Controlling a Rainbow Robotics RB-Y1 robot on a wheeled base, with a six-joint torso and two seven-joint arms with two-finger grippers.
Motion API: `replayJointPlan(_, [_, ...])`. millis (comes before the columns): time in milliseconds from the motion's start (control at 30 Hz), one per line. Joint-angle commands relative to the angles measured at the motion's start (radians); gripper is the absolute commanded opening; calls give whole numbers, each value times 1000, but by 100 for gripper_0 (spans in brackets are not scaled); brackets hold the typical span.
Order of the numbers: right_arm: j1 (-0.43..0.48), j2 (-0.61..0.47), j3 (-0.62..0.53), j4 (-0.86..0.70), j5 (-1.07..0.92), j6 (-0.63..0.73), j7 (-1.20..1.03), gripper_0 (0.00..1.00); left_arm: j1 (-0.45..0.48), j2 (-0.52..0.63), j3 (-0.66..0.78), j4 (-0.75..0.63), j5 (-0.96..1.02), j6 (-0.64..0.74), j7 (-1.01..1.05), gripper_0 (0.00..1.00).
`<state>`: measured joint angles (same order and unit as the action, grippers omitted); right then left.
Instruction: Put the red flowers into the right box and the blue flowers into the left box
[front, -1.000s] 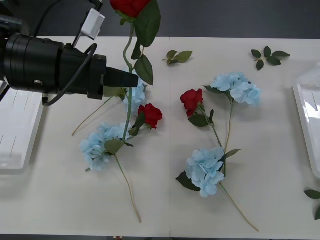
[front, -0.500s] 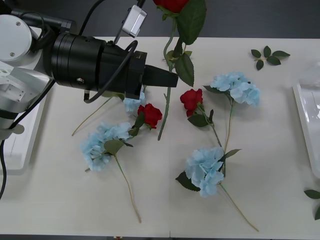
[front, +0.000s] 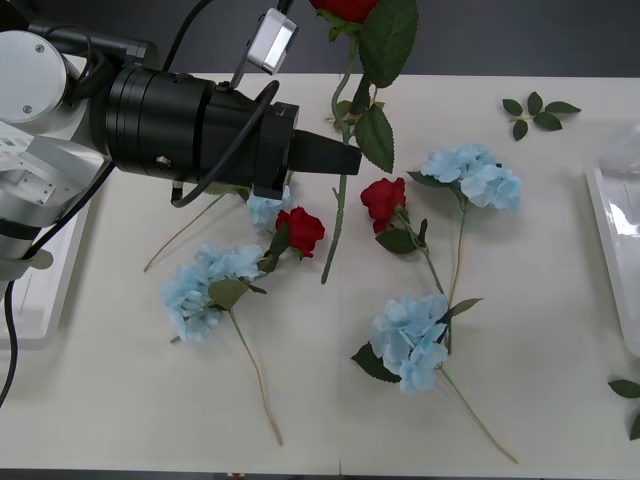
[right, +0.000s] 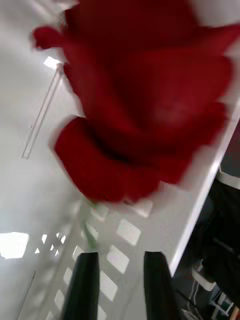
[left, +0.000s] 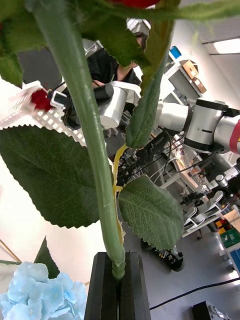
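Observation:
My left gripper (front: 345, 158) is shut on the green stem of a red flower (front: 345, 8), held upright above the table's back middle. The stem (left: 85, 125) runs up from between my shut fingers (left: 102, 287). Two more red flowers (front: 300, 230) (front: 385, 197) lie mid-table. Blue flowers lie at front left (front: 205, 285), front middle (front: 410, 340) and back right (front: 475, 175), with one half hidden under my left arm (front: 265, 208). The left box (front: 30, 290) and right box (front: 615, 230) sit at the table's ends. My right gripper (right: 120, 285) stands open over a white slotted box wall (right: 120, 240), just below a red bloom (right: 145, 95).
Loose green leaf sprigs lie at the back right (front: 538, 112), behind the held stem (front: 345, 110) and at the front right edge (front: 630, 395). My bulky black left forearm (front: 180, 125) hangs over the table's back left.
My left arm has swung to the right with the red flower, so its stem now hangs over the table's middle. The flowers on the table have not moved.

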<state>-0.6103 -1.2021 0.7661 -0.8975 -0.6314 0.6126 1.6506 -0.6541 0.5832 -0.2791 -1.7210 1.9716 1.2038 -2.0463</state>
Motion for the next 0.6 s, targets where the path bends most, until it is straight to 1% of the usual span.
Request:
replayJointPlan(33, [-9,-17,18,31,6,-25,37,73,-28,14,-8,-23,9,-3,-69,0])
replayJointPlan(167, [-8,-17,27,28,-42,-27,48,93,-28,14,-8,-23,9,-3,-69,0])
replayJointPlan(233, [-8,-19,29,25,-73,-27,58,100,-28,14,-8,-23,9,-3,-69,0])
replayJointPlan(400, [-8,-27,29,15,-188,-27,124,100,-28,14,-8,-23,9,-3,-69,0])
replayJointPlan(467, [-8,-42,29,-3,-283,-27,189,100,-28,14,-8,-23,9,-3,-69,0])
replayJointPlan(600, [-8,-71,29,-55,-564,-25,360,100,-28,14,-8,-23,9,-3,-69,0])
